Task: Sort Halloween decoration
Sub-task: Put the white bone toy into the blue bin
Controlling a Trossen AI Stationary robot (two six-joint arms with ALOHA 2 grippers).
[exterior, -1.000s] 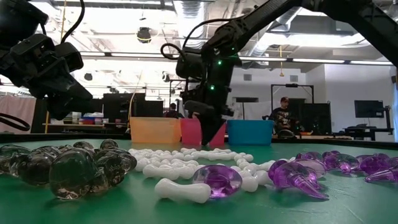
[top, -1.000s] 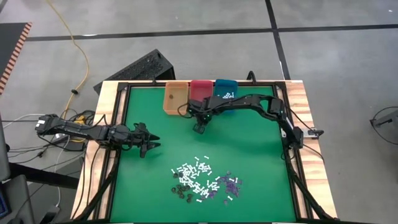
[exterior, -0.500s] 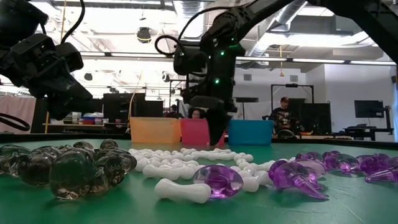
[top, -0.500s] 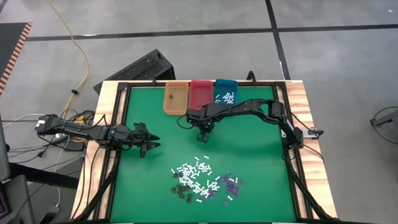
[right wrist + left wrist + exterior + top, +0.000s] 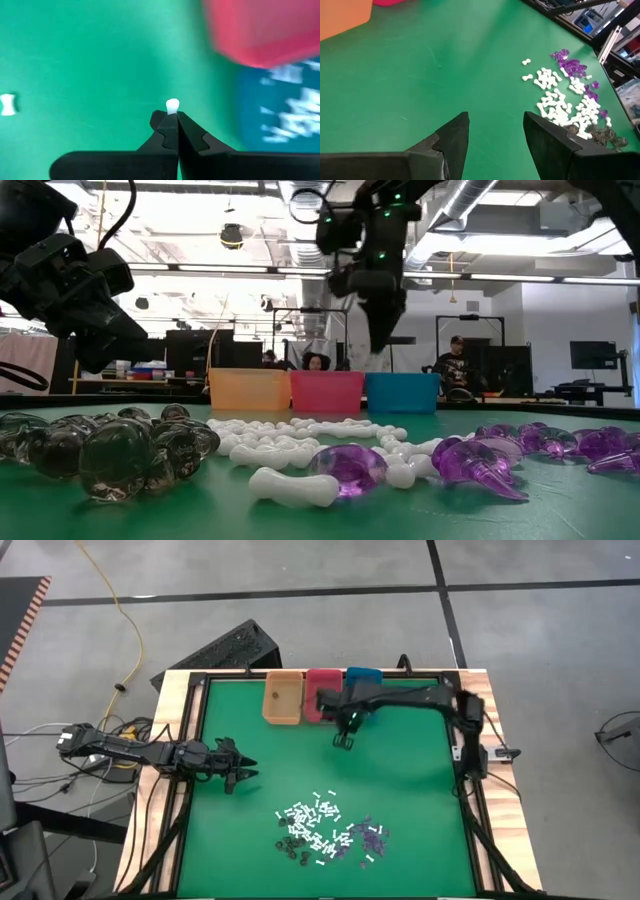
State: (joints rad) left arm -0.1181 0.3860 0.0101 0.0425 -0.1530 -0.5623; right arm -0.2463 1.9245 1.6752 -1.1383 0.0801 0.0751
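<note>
Pinching a single white stick [image 5: 172,105] between closed fingers, the right pincer [image 5: 343,743] is hanging above the green desk [image 5: 400,790] just in front of the pink bin [image 5: 321,692] and teal bin [image 5: 361,676]. Waiting near the desk's left edge, the left pincer [image 5: 246,768] is standing partly open and empty. Most Halloween decoration [image 5: 325,833] is lying heaped toward the near side.

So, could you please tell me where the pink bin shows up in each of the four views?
High view: pink bin at the table's far edge, partly under the right arm.
Low view: middle of the bin row.
Left wrist view: a sliver at the top edge.
Right wrist view: blurred, upper right.
Shared landmark: the orange bin beside it, not in the right wrist view.
</note>
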